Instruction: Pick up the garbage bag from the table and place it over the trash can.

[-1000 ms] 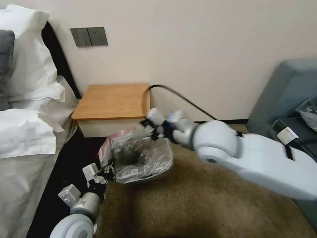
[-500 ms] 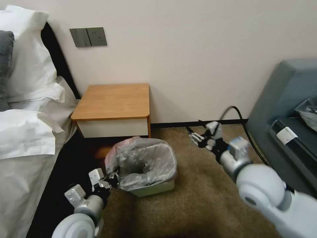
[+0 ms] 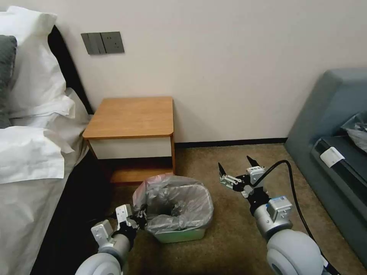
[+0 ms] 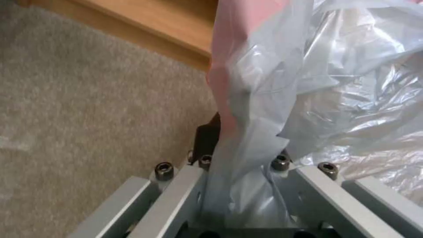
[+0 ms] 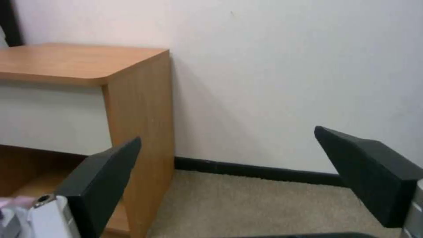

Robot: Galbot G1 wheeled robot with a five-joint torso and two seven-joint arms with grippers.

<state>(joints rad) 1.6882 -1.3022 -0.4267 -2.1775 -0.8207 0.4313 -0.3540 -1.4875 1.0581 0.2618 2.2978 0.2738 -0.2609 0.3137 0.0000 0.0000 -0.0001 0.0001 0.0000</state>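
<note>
My left gripper [image 3: 138, 220] pinches the crinkled bag [image 3: 179, 200] draped over the bin [image 3: 179, 235]; my right gripper [image 3: 235, 168] gapes wide, empty, beside it.

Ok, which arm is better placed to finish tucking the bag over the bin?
Probably left: the left gripper is shut on the garbage bag at the trash can rim; the right gripper hangs open, apart.

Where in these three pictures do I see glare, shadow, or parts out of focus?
Head view: even light, dark shadow under the table. Left wrist view: sheen on the garbage bag, its near folds soft at the left pincer. Right wrist view: the right pincer fingers look soft.
</note>
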